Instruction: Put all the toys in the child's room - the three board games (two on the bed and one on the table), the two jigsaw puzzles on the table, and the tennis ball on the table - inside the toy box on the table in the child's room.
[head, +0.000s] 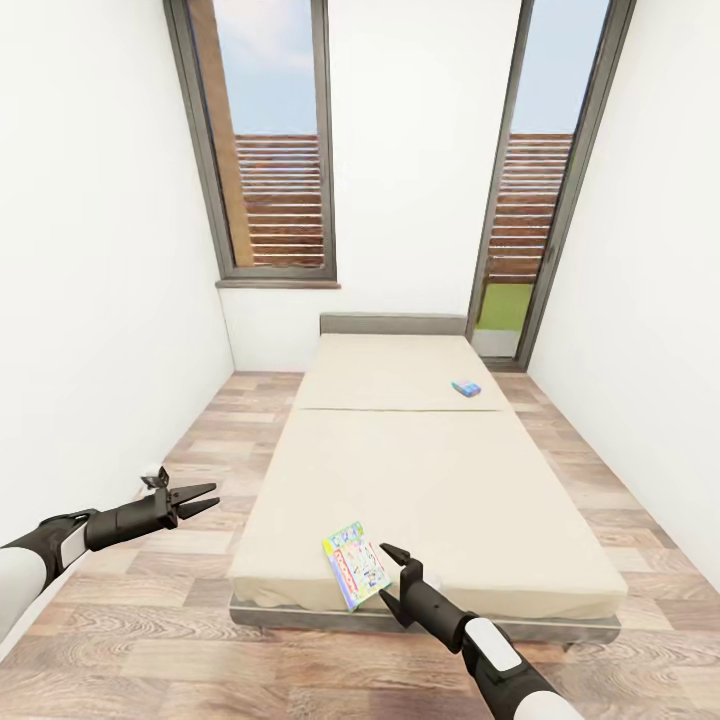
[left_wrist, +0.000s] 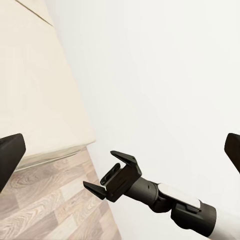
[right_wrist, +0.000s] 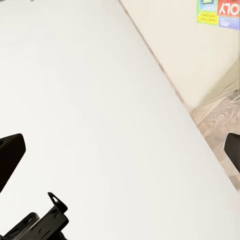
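Though perhaps touching, board game (head: 355, 564) beside right end effector (head: 392, 573).

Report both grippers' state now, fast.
Left gripper: open, holding nothing.
Right gripper: open, empty, beside the board game at the bed's near edge.

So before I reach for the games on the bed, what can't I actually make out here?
- Small blue board game: too small in the head view to read its cover.
- Green-edged board game: cut off by the frame edge in the right wrist view.
- Bed: its near edge is partly covered by the right gripper.
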